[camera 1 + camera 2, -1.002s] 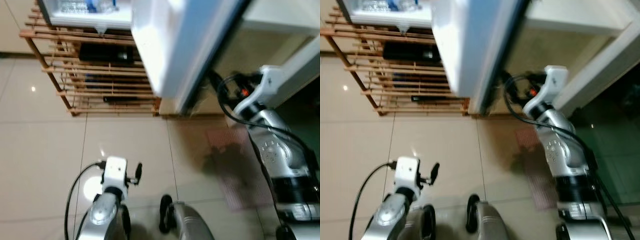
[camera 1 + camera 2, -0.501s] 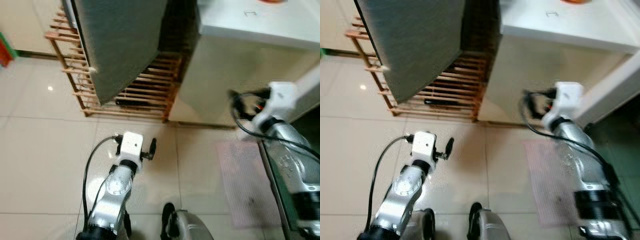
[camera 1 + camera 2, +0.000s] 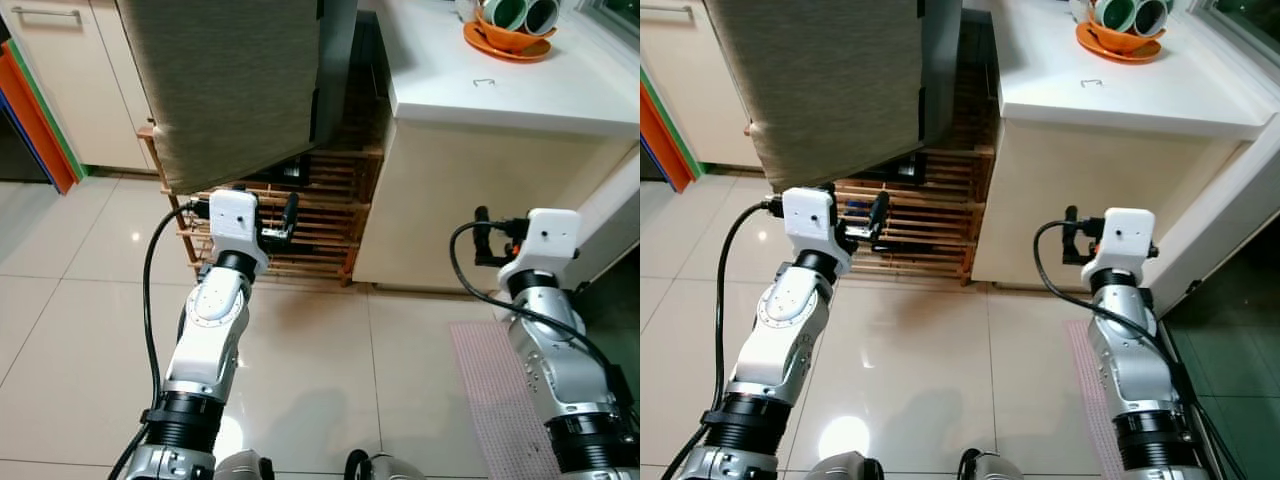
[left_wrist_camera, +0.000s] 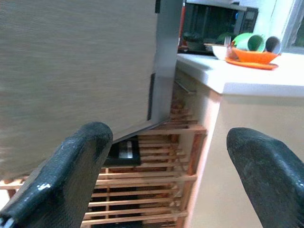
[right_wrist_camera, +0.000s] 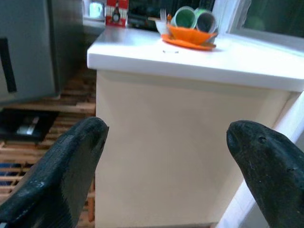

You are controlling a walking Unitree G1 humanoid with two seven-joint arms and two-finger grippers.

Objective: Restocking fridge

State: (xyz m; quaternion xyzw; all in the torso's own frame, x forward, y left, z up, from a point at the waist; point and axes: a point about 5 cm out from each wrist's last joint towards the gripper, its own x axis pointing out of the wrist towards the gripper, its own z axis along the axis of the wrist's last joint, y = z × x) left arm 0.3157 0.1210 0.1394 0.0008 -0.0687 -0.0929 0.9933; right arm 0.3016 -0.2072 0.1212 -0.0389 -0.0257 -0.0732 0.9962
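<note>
Fridge door, the big grey flat panel with a rough brushed look (image 3: 235, 85), hangs in front of the robot, up above a wooden slatted rack (image 3: 300, 225) that stands on the shiny tiled floor (image 3: 80, 330). It looks big, hard and heavy, and I think it will swing on its hinge and not bend at all. Its face is flat with nothing to pinch, so the best place to hold looks like the long edge by the dark strip (image 4: 151, 95), or a handle if it has one, which I cannot see. The left end effector (image 3: 290, 212) is raised just below the door's bottom corner, with its two black fingers (image 4: 71, 171) spread wide and holding nothing. The right end effector (image 3: 482, 235) is raised beside the cream bench (image 3: 480, 200), with its fingers (image 5: 66, 166) spread wide too and nothing held. On the white bench top sits an orange plate with green cups (image 3: 515, 25). I see no food or bottles to put away yet.
</note>
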